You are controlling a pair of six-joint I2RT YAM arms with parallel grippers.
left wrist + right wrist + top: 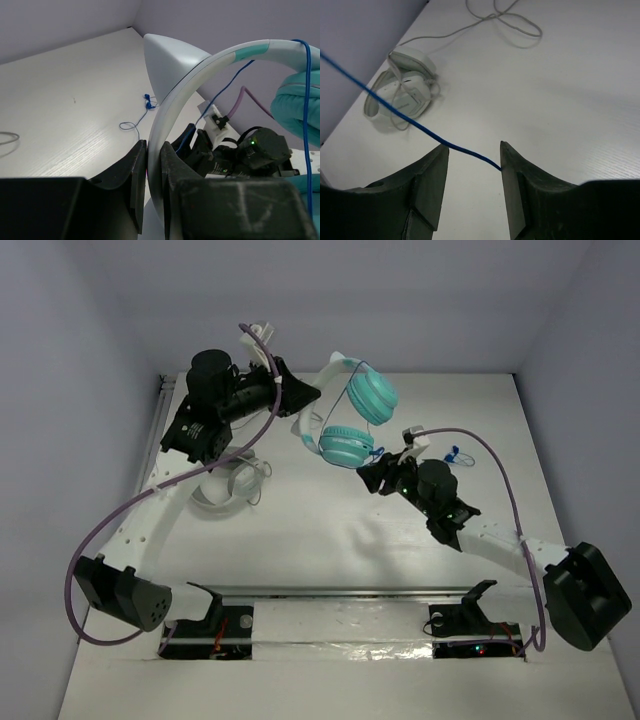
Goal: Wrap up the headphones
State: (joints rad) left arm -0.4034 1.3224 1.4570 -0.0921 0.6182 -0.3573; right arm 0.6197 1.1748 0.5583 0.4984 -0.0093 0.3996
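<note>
The white table is carrying very little. A white headset with its own pale cord is lying toward the left side, and it is not the one being worked on. The headphones are hanging in the air over the far middle of the table, not resting on it.

The left gripper is holding them with its jaws clamped on the white headband. That looks like the right place to hold, since the band seems stiff, smooth and a little springy. A firm pinch there should be keeping the whole light frame steady.

The two teal ear cups are dangling below the band. They look padded and soft, so I would not be squeezing those.

The right gripper is hovering just beside the lower cup with its jaws standing apart. The thin blue cable is running slack across the gap and touching one finger's inner edge, but it is not pinched.

That cable looks limp, light and slippery. It will probably be sliding through a loose hold, and a snag could strain its joint at the cup.
</note>
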